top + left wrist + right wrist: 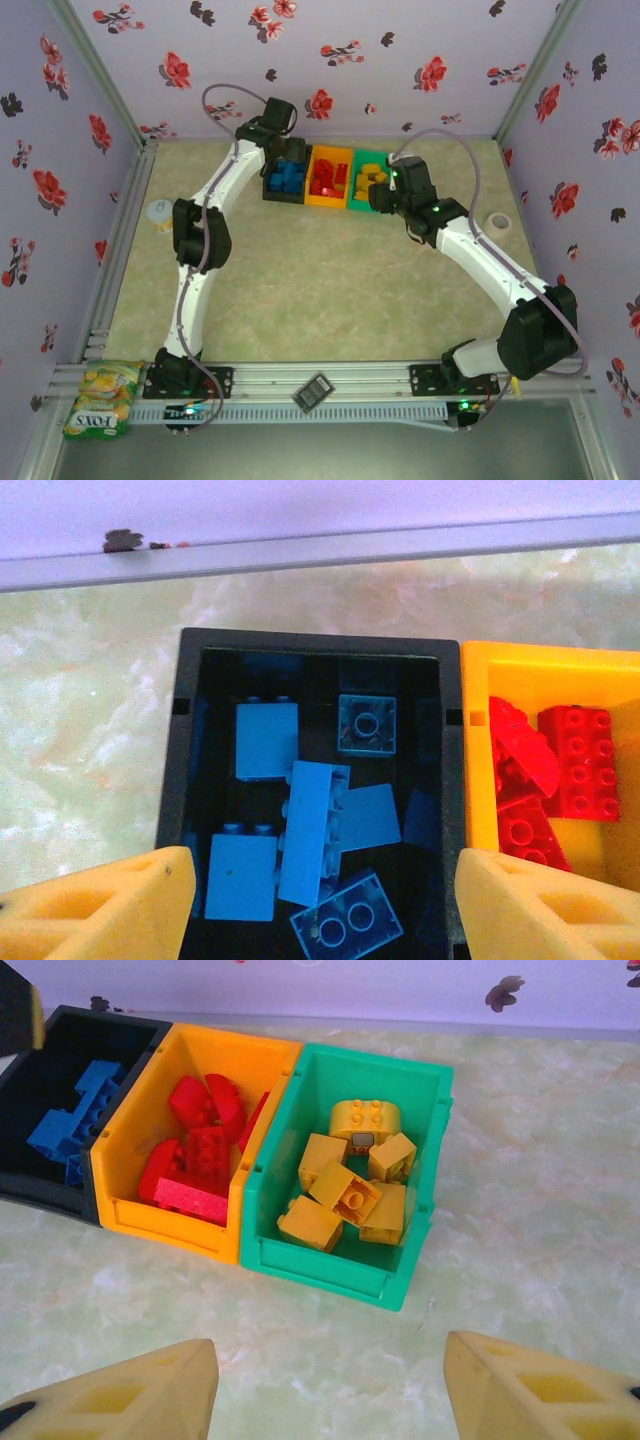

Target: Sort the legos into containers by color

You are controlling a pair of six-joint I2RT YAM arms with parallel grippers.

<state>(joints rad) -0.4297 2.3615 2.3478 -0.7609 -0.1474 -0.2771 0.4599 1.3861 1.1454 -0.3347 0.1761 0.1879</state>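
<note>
The three bins stand in a row, touching side by side, at the 12 o'clock end of the tabletop. The black bin is at the 9 o'clock end, the orange bin is in the middle and the green bin is at the 3 o'clock end. Every brick I can see already lies with its colour: blue bricks in black, red bricks in orange, yellow bricks in green.

The left gripper hangs right over the black bin, its jaws spread about as wide as the bin, with nothing between them. The right gripper sits just off the green bin's 4 o'clock corner, over the tabletop, with its jaws also wide apart and empty.

To me the step in hand is the left arm's drop into black and its exit. To do that well I'd keep the fingers above the rim as I swing away. Any sideways drift toward 3 o'clock would pass over the orange bin's wall.

It is tight at 12 o'clock, where the wall rail runs close behind the bins. The free room is toward 6 o'clock, across the broad middle of the tabletop. The roll of tape lies out at 3 o'clock and the snack packet at the 7 o'clock corner, both well apart from the bins. The two arms are near each other at the row, so one should leave first.
</note>
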